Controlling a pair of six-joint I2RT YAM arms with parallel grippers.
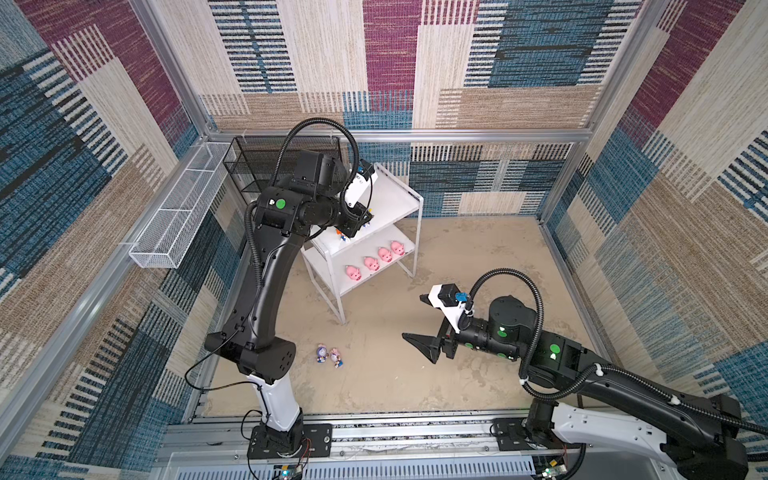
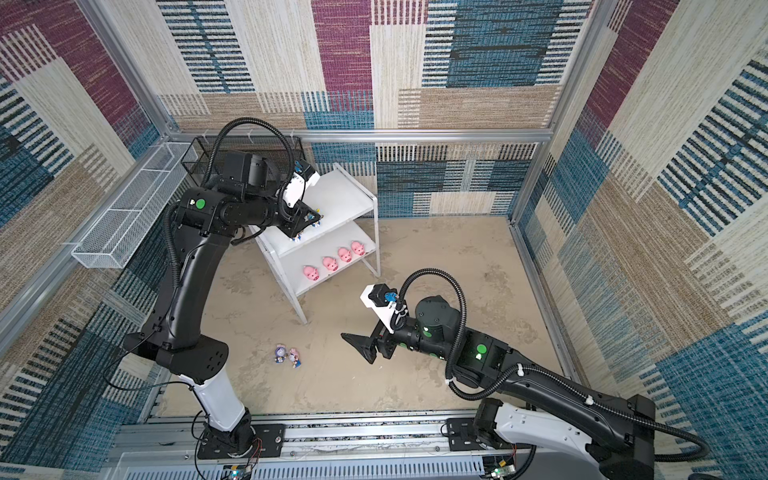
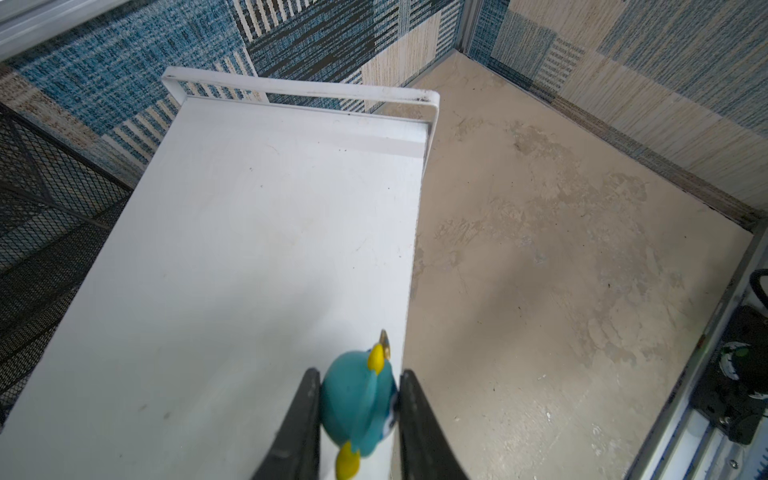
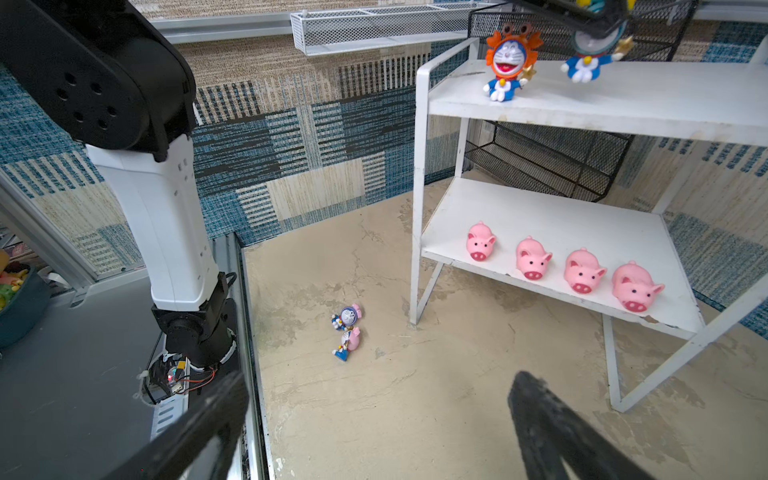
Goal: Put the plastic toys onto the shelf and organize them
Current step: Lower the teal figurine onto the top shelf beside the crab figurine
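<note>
Left gripper (image 3: pixel 359 376): black tapered jaws pinch the smooth round hood of the teal-hooded figurine (image 3: pixel 357 399) over the flat top board of the white shelf (image 4: pixel 623 99), near the orange-hooded figurine (image 4: pixel 505 62); four glossy pink pigs (image 4: pixel 534 257) line the lower board. In a top view the right gripper (image 1: pixel 413 316) gapes wide, empty, at 5 o'clock of the shelf; two fallen figurines (image 1: pixel 328 355) lie on the mottled floor (image 1: pixel 457 257) at 6 o'clock
</note>
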